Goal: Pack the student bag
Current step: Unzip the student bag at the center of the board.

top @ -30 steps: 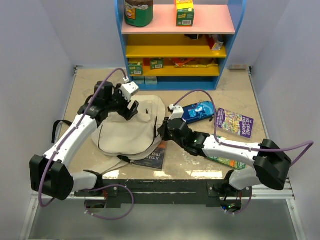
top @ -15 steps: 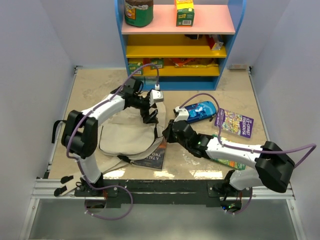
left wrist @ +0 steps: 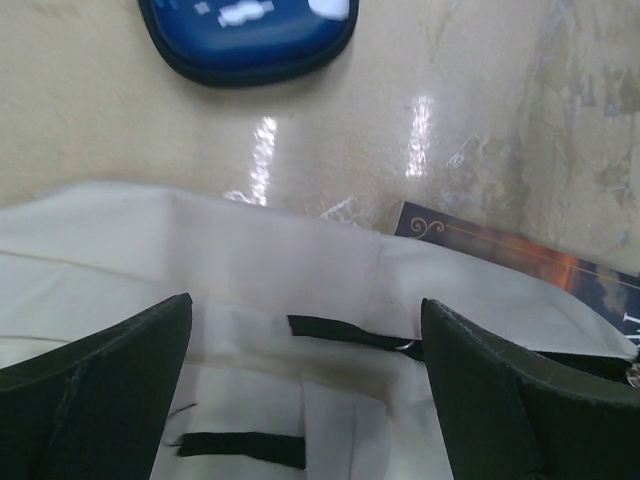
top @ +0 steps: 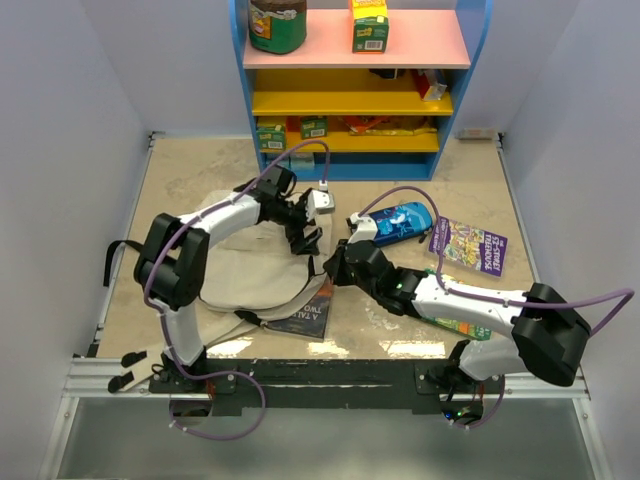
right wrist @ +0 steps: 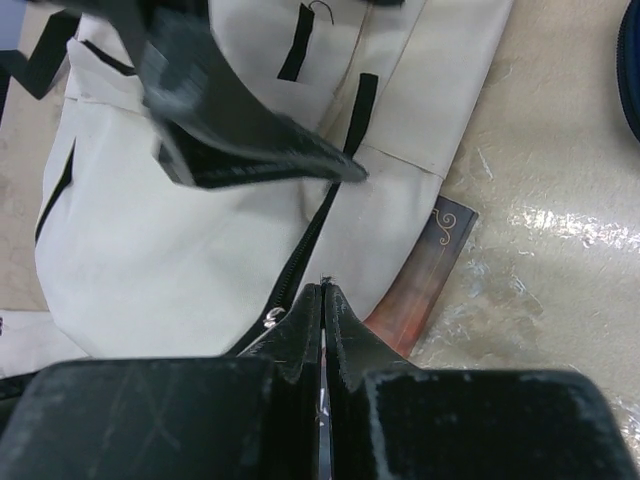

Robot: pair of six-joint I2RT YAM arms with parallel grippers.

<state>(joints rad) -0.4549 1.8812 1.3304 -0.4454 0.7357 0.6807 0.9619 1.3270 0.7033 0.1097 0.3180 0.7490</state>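
The student bag (top: 250, 268) is a cream canvas backpack with black straps, lying flat left of centre. My left gripper (top: 306, 236) hovers open over the bag's right part. In the left wrist view its jaws (left wrist: 305, 310) stand wide apart above cream canvas (left wrist: 250, 260) with black loops. My right gripper (top: 334, 268) is at the bag's right edge. In the right wrist view its jaws (right wrist: 323, 290) are pressed together beside the black zipper (right wrist: 300, 250), pinching a thin dark tuft that looks like the zipper pull. A silver ring (right wrist: 270, 318) sits just left of them.
A dark book (top: 308, 312) lies partly under the bag's near right corner. A blue pencil case (top: 396, 222) and a purple book (top: 468, 246) lie to the right. A green book (top: 455, 325) shows under my right arm. A blue shelf unit (top: 355, 90) stands at the back.
My left arm has moved down and a short way right, from over the bag's upper middle to its right part, jaws still open. My right gripper has shifted slightly right and stays shut at the bag's edge.
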